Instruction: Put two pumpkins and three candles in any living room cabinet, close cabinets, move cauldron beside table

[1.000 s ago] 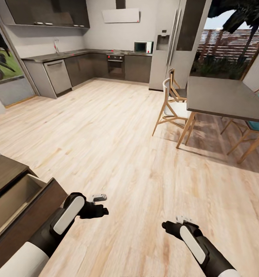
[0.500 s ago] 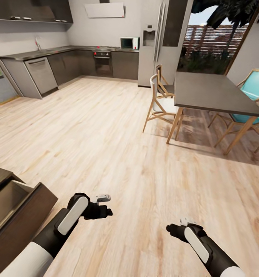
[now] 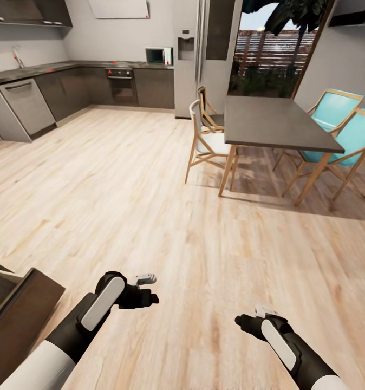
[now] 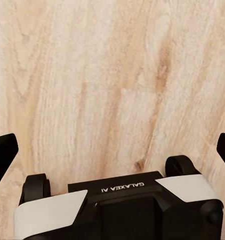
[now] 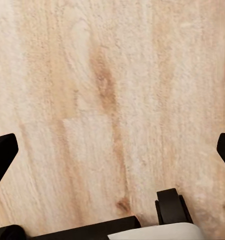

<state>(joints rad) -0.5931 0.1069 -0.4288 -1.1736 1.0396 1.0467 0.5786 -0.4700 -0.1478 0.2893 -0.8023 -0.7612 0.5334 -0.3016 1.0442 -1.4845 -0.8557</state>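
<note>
Camera panned rightward since the earlier frames; the whole scene slid left, arms unchanged in their pose.

Cabinet (image 3: 20, 314): dark brown, near left corner of the head view, front open, beside the left arm.
Left claw (image 3: 144, 287): empty, over bare wood floor (image 3: 150, 206); fingers (image 4: 2, 155) spread wide at the wrist view's edges.
Right claw (image 3: 253, 317): empty, over floor; fingers (image 5: 2, 152) likewise spread wide.
Dining table (image 3: 274, 122): grey top, far right, wooden chairs (image 3: 207, 141) and teal chairs (image 3: 339, 122) around it.
Kitchen units (image 3: 69, 89): along the far wall.
</note>
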